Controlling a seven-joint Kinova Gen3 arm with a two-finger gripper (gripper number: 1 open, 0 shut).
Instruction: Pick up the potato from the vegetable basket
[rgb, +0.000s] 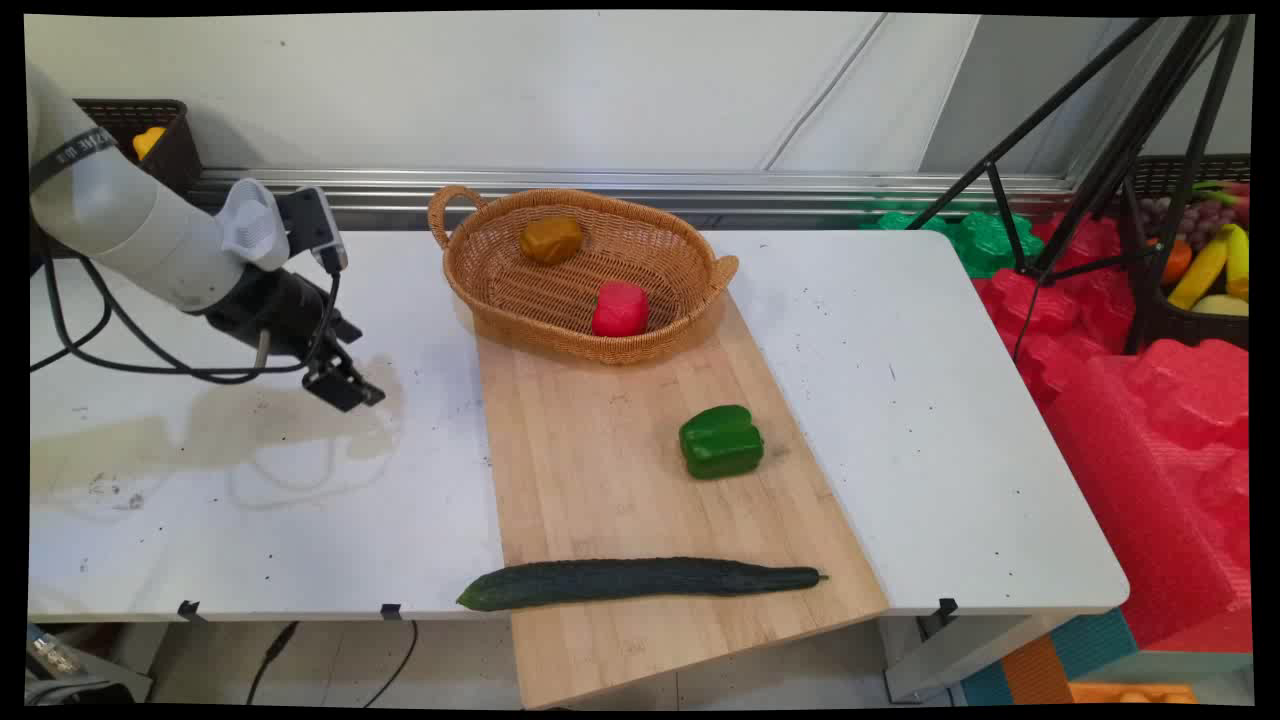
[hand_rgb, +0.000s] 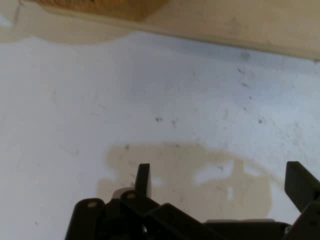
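Observation:
My gripper (rgb: 347, 386) hangs low over the bare white table (rgb: 250, 500), left of the wooden cutting board (rgb: 600, 480). In the hand view the gripper (hand_rgb: 220, 172) is open, its two fingers (hand_rgb: 143, 179) spread wide with nothing between them and only its shadow on the table below. The nearest things are the woven basket (rgb: 500, 290) and the board's left edge (hand_rgb: 225, 22). The basket holds a brown-yellow item (rgb: 550, 240) and a red item (rgb: 620, 308). A green bell pepper (rgb: 720, 441) lies on the board, and a long cucumber (rgb: 640, 582) lies across its near end.
Black cables (rgb: 120, 350) loop under the arm. A tripod (rgb: 1100, 150) stands at the back right by red foam (rgb: 1150, 420) and a crate of fruit (rgb: 1200, 270). A dark basket (rgb: 150, 140) sits at the back left. A corner of the woven basket (hand_rgb: 90, 5) shows in the hand view.

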